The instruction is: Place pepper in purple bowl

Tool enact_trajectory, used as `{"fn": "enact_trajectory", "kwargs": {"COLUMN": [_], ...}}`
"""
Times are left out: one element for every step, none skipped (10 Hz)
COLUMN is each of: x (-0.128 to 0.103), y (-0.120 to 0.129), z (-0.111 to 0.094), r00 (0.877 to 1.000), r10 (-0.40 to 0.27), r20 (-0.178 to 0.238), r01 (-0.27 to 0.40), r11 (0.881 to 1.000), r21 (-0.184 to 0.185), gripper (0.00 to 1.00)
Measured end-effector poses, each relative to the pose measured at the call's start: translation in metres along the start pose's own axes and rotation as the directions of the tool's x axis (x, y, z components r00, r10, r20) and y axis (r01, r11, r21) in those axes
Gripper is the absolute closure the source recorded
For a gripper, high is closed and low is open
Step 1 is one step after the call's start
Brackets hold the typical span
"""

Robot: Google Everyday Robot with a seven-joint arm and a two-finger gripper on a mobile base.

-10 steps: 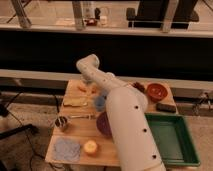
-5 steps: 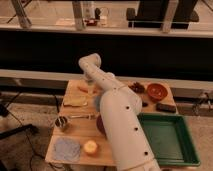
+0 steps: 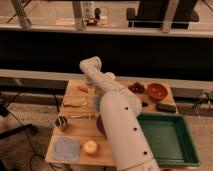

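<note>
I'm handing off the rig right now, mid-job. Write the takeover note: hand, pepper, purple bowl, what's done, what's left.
Hand: at the far left of the table, just right of the pepper, mostly hidden behind the arm's wrist; nothing visibly held.
Pepper: lying on the table near the far edge, just left of the hand.
Purple bowl: mid-table, largely hidden by the arm; only its left edge shows.
Done: arm reached over to the pepper.
Left: grasp the pepper, lift, carry it back to the purple bowl, release.
</note>
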Motion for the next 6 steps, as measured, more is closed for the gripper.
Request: {"fn": "enact_trajectory", "kwargs": {"x": [0.0021,0.0021,0.0016,0.0020,0.0012,0.0002], "y": [0.0022,0.0031,0.0035,0.0036,0.0049,0.0016], "z": [0.0009,0.0011,0.0013,0.0009,0.0001,-0.0023], "r00": [1.000,1.000,1.000,1.000,1.000,1.000], "r10": [0.004,0.004,0.002,0.003,-0.001,-0.006], "r20": [0.000,-0.001,-0.003,-0.005,-0.005,-0.007], "r01": [-0.004,-0.004,-0.002,-0.003,0.000,0.006], "r11": [1.000,1.000,1.000,1.000,1.000,1.000], "r21": [-0.007,-0.011,-0.013,-0.015,-0.023,-0.016], "gripper": [0.20,0.20,0.20,0.25,0.33,0.42]}}
